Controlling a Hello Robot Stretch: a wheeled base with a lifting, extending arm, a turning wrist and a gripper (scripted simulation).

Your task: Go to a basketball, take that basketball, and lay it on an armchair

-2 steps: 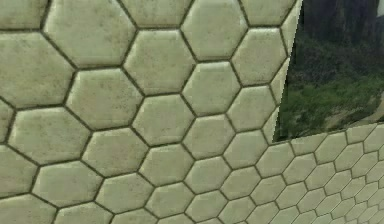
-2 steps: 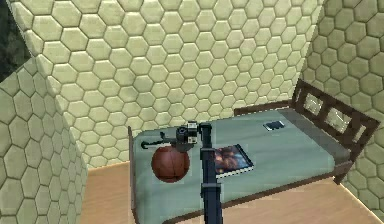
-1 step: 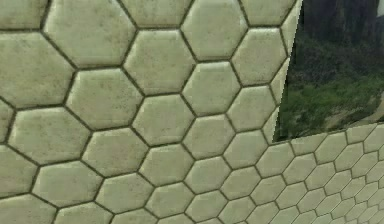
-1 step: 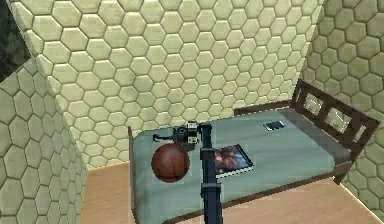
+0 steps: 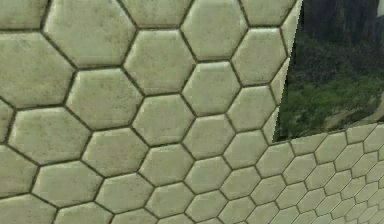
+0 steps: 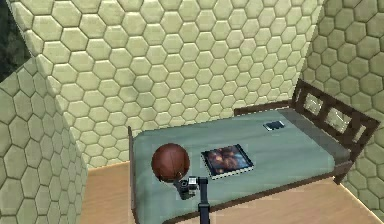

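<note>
Matt hexagon-padded walls point(image 5: 150, 110), smooth cloth bedcover point(image 6: 290, 150), dark wooden bed frame point(image 6: 340, 102), pale wood floor point(image 6: 105, 195), matt basketball point(image 6: 169, 162).

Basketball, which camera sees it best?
The arm side view: the basketball shows whole, round and reddish-brown, against the green bed, close to the gripper. The forward view faces a hexagon-patterned wall.

No text, number or sign can be read. The dark cover of the book point(image 6: 229, 160) lying on the bed point(image 6: 290, 150) carries nothing legible.
</note>
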